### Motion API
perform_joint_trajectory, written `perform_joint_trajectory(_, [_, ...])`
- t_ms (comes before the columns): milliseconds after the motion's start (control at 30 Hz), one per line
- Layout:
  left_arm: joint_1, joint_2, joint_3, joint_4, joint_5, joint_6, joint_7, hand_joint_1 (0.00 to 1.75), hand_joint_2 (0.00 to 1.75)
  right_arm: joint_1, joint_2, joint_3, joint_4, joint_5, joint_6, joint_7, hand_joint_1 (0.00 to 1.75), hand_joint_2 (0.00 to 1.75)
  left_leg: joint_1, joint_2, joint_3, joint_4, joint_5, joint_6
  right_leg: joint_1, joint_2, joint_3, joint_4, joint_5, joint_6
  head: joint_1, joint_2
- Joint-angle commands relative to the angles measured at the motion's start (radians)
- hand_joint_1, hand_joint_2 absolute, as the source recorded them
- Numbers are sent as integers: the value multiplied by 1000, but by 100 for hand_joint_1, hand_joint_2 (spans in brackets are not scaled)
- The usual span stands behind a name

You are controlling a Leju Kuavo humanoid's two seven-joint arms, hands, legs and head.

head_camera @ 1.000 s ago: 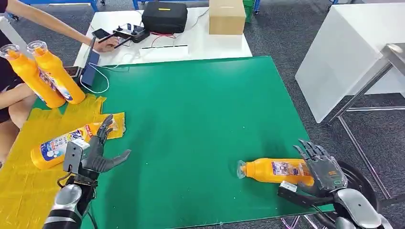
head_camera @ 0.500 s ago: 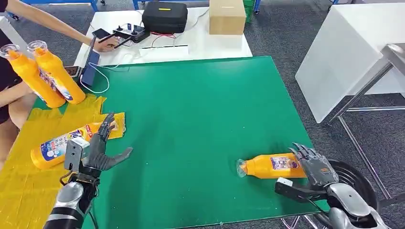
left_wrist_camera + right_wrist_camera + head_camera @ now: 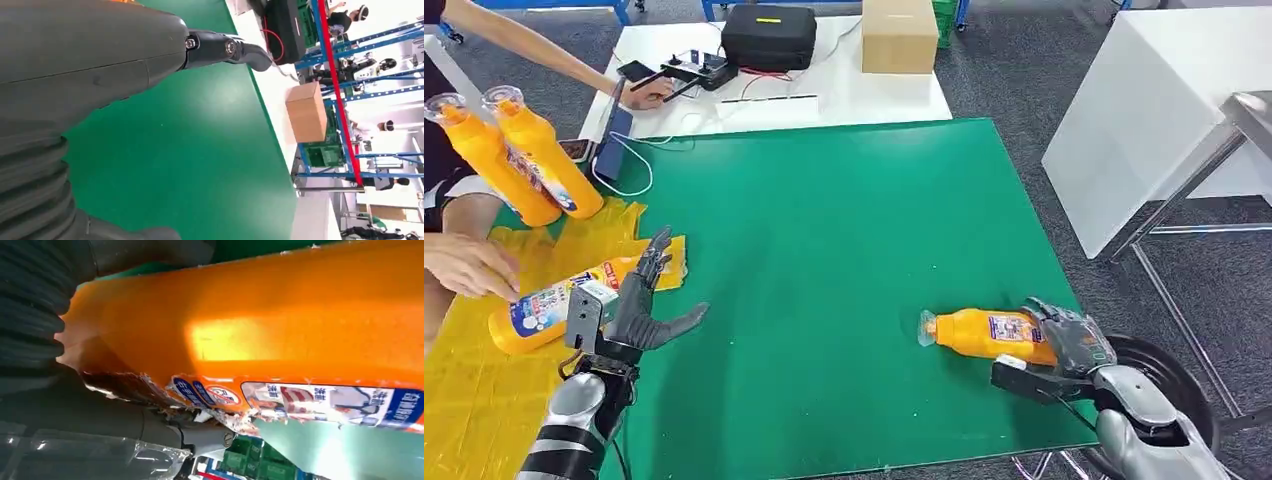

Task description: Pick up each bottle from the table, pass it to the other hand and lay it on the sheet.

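at the far left edge, a person's hand [image 3: 469, 266] rests on the crinkled yellow plastic sheet [image 3: 484, 390], just beside an orange plastic bottle with a blue and white label [image 3: 554, 302] that lies on its side on the sheet. farther back, two more orange bottles [image 3: 514, 155] stand tilted at the sheet's far end. the robot's left hand [image 3: 639, 310] hangs over the near left of the green tabletop [image 3: 824, 230], at the sheet's edge, fingers spread apart and holding nothing. on the near right of the tabletop another orange plastic bottle [image 3: 984, 333] lies on its side, clear cap pointing left. the right hand [image 3: 1074, 345] wraps its fingers around this bottle's base end; the right wrist view shows the orange body [image 3: 280, 325] pressed close against the palm. whether the bottle is lifted off the tabletop cannot be told.
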Motion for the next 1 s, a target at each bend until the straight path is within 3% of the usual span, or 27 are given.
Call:
perform_joint_trajectory(33, [-39,-5,-21,62,6,-4,2,0,175,-46,38,45,119,-3,5,-3,87,175,4,-2,4,0,-1,-3,3,2,5,-3,0,-2,-1,0])
perform_joint_trajectory(100, [-39,-5,-21,62,6,-4,2,0,175,-46,38,45,119,-3,5,-3,87,175,2,-2,3,-1,-1,-2,2,1,4,-2,0,-1,0,0])
perform_joint_trajectory(133, [-40,-5,-22,62,6,-4,2,0,175,-46,37,44,122,-3,4,-3,134,175,3,-3,4,0,-1,-3,3,1,5,-2,0,-2,0,0])
perform_joint_trajectory(367, [-54,-7,-33,81,10,-8,-3,0,175,-97,67,56,217,-3,-34,-26,175,175,3,-3,5,-1,-1,-2,3,1,6,-3,0,-1,0,0])
perform_joint_trajectory(533, [-69,-13,-60,91,3,-22,6,0,175,-178,158,59,255,-2,-102,-26,175,175,3,0,5,-1,0,-2,3,3,5,-3,1,-2,0,0])
perform_joint_trajectory(700, [-126,-38,-140,148,-31,-42,33,0,175,-302,351,26,259,-68,-259,-77,175,175,4,8,4,0,0,-3,3,10,3,-1,4,-2,-1,0])
perform_joint_trajectory(833, [-148,-39,-198,173,-26,-52,40,0,175,-296,444,-10,167,-146,-338,-85,175,175,2,5,3,0,2,-3,2,6,1,0,3,0,0,0])
perform_joint_trajectory(1000, [-181,-41,-244,210,-8,-77,51,0,175,-300,500,2,146,-194,-348,-115,175,175,4,2,3,2,1,-4,3,4,2,2,1,0,-1,0])
